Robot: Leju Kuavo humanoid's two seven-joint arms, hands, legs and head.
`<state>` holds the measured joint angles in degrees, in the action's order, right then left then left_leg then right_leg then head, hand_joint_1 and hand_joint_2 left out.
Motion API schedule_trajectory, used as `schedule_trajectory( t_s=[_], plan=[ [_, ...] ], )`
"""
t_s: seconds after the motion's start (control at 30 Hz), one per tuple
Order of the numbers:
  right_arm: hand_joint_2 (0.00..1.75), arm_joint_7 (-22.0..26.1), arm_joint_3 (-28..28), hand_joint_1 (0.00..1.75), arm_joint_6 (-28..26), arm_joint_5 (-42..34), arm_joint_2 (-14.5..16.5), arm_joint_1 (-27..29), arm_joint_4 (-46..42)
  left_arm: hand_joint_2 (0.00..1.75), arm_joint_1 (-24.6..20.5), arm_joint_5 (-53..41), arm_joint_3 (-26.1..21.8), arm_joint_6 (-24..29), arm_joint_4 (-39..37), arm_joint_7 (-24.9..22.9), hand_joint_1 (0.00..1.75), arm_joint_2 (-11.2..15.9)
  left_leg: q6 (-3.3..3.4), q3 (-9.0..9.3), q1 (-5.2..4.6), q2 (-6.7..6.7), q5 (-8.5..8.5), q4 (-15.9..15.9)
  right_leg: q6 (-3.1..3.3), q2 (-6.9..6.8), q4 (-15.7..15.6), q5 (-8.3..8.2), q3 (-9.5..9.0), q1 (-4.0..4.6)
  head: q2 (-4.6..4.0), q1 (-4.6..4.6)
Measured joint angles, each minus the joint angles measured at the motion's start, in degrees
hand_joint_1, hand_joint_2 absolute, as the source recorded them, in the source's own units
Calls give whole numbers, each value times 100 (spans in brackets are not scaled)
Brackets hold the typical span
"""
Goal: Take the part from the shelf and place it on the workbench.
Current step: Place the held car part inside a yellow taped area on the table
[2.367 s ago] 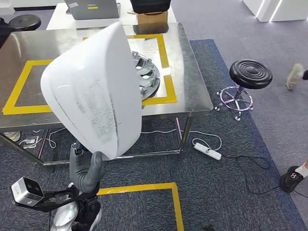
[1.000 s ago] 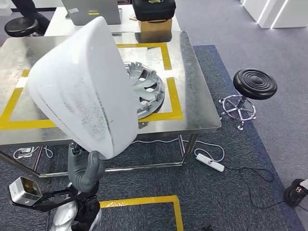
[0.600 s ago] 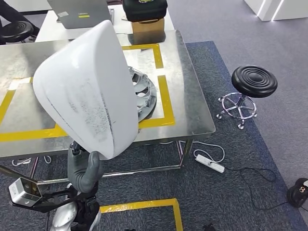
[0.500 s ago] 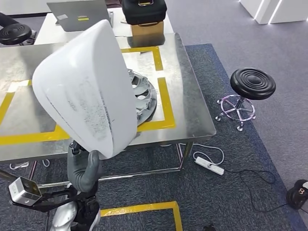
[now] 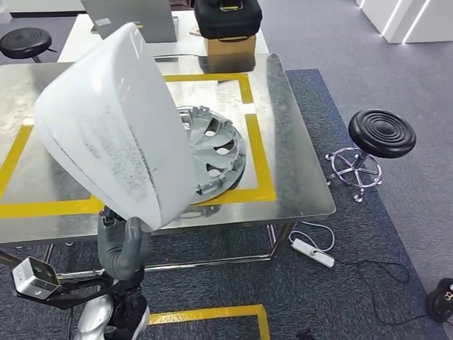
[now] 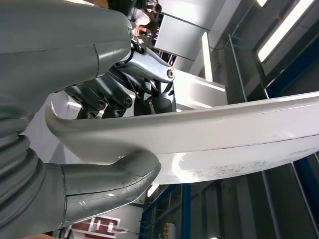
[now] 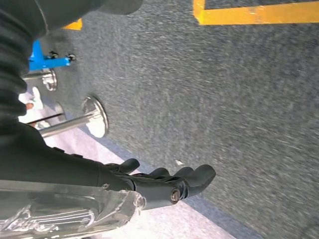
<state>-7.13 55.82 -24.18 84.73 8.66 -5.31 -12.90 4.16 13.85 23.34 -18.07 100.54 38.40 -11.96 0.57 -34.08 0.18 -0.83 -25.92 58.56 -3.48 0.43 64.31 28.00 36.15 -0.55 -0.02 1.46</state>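
Observation:
The part (image 5: pixel 115 127) is a big white curved shell with scuffed grey marks. My left hand (image 5: pixel 122 244) grips its lower edge and holds it up in front of me, above the near edge of the steel workbench (image 5: pixel 291 149). In the left wrist view the thumb (image 6: pixel 112 179) lies under the part's (image 6: pixel 226 134) rim and the fingers (image 6: pixel 124 94) over it. My right hand (image 7: pixel 150 184) hangs over the carpet, its dark fingers stretched out with nothing in them.
A silver hubcap (image 5: pixel 216 149) lies on the bench inside a yellow taped square. Behind the bench are a laptop (image 5: pixel 128 14) and a black case (image 5: pixel 227 15) on a box. A black stool (image 5: pixel 381 132) and a power strip (image 5: pixel 312 252) are on the right.
The whole view has shifted, so the camera moved: the bench now looks nearer and larger. The left hand still holds the white part in the same way.

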Motion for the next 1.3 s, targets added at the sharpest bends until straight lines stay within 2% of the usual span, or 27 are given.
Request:
schedule_trajectory(
  t_s=[0.03,0.07,0.17,0.2,0.27,0.33,0.37,0.4,0.43,0.5,0.53,0.6,0.7,0.77,0.83,0.87,0.9,0.93,1.0,1.07,1.1,1.2,1.27,1.3],
  plan=[
    [175,0,-1,0,0,-1,0,-7,0,175,-1,1,-2,-1,0,-1,175,-2,-28,26,-8,-2,-21,2,20,3,-285,-128,-120,5,-1,-2],
    [175,0,-1,0,1,-1,0,-12,0,175,-3,1,-3,-1,0,-2,175,-4,-59,40,-15,-3,-32,-1,39,8,-441,-175,-186,13,-1,-5],
    [175,-4,-1,0,1,-4,0,-8,0,175,-5,20,-4,-1,0,-19,175,-11,-151,56,-8,-3,-34,-34,123,20,-506,-182,-216,21,0,-11],
    [175,-6,-1,0,1,-6,0,-7,0,175,-7,37,-4,2,0,-32,175,-13,-182,35,-7,2,-83,19,159,18,-528,-192,-230,10,1,-22],
    [175,-7,0,0,1,-10,0,-18,0,175,-11,81,-6,36,-1,-92,175,-16,-237,-181,-3,12,-343,460,215,13,-562,-204,-256,-13,1,-44],
    [175,-7,0,0,-2,-19,0,-23,0,175,-8,118,-9,134,-9,-224,175,-17,-270,-576,2,15,-651,1194,242,9,-564,-194,-258,-15,1,-57],
    [175,-7,0,0,-8,-27,0,-17,0,175,-6,146,-12,203,-24,-323,175,-17,-278,-723,4,15,-695,1438,245,8,-564,-188,-261,-15,1,-57],
    [175,-8,1,0,-17,-37,0,-11,0,175,-9,192,-16,281,-51,-450,175,-17,-279,-777,6,16,-629,1489,245,9,-564,-183,-265,-16,0,-57],
    [175,-8,1,0,-31,-49,1,-6,0,175,-18,247,-21,365,-91,-601,175,-20,-276,-718,10,17,-462,1324,240,12,-564,-176,-275,-18,0,-57],
    [175,-8,2,0,-58,-71,4,-2,0,175,-59,320,-30,514,-194,-858,175,-28,-266,-382,21,23,-59,612,205,27,-560,-154,-296,-11,1,-60],
    [175,-8,2,0,-67,-78,5,-2,0,175,-101,303,-28,575,-254,-942,175,-35,-248,-221,26,21,55,279,178,33,-550,-141,-296,0,1,-65],
    [175,-10,2,0,-74,-66,5,-5,0,175,-214,164,-3,682,-387,-1027,175,-40,-195,-86,22,13,92,-24,115,37,-554,-132,-289,23,1,-60],
    [175,-44,1,0,-50,8,7,-42,0,175,-488,-271,80,953,-628,-1121,175,-32,-77,-82,22,5,99,-56,19,26,-537,-98,-268,6,1,-41],
    [175,-85,-13,0,-13,68,8,-96,0,175,-806,-678,155,1275,-825,-1165,175,-31,-11,-74,38,7,109,-71,-27,15,-135,125,-69,-1,1,-11],
    [175,-130,-38,0,25,129,13,-148,0,175,-1155,-1042,212,1642,-1060,-1220,175,-38,21,-74,29,9,105,-71,-45,9,632,444,320,0,1,12],
    [175,-152,-54,0,42,155,17,-168,0,175,-1318,-1163,226,1800,-1185,-1251,175,-42,26,-73,24,9,103,-70,-50,9,938,523,490,0,1,11],
    [175,-174,-68,0,54,179,22,-185,0,175,-1472,-1255,232,1943,-1309,-1279,175,-49,29,-70,20,9,101,-70,-51,8,1056,495,574,0,1,13],
    [175,-195,-82,0,64,196,25,-200,0,175,-1620,-1313,234,2057,-1421,-1293,175,-56,28,-64,19,8,99,-68,-49,7,948,360,547,-2,2,13],
    [175,-231,-114,0,73,224,27,-239,0,175,-1900,-1403,232,2279,-1623,-1300,175,-86,8,-43,23,2,89,-64,-36,1,219,-54,230,-7,0,15],
    [175,-261,-161,0,83,262,40,-291,0,175,-2165,-1467,219,2525,-1798,-1292,175,-125,-46,-47,4,-5,80,-48,-4,7,-390,-269,-58,-3,0,12],
    [175,-280,-185,0,89,283,48,-312,0,175,-2287,-1492,208,2659,-1878,-1284,175,-143,-79,-54,-5,-6,84,-48,22,15,-500,-279,-106,5,1,9],
    [175,-343,-228,0,104,325,62,-338,-1,175,-2590,-1612,161,3083,-2073,-1249,175,-193,-173,-70,-3,2,73,-25,126,27,-515,-290,-104,10,2,5],
    [175,-365,-263,0,113,349,74,-359,-1,175,-2794,-1850,109,3512,-2202,-1224,175,-218,-232,-208,-8,18,-126,326,192,21,-534,-302,-117,-11,2,-25],
    [175,-378,-290,0,120,365,83,-375,-1,175,-2910,-2046,67,3819,-2299,-1222,175,-227,-252,-363,-12,27,-298,668,212,19,-537,-302,-120,-16,2,-43]
  ],
)
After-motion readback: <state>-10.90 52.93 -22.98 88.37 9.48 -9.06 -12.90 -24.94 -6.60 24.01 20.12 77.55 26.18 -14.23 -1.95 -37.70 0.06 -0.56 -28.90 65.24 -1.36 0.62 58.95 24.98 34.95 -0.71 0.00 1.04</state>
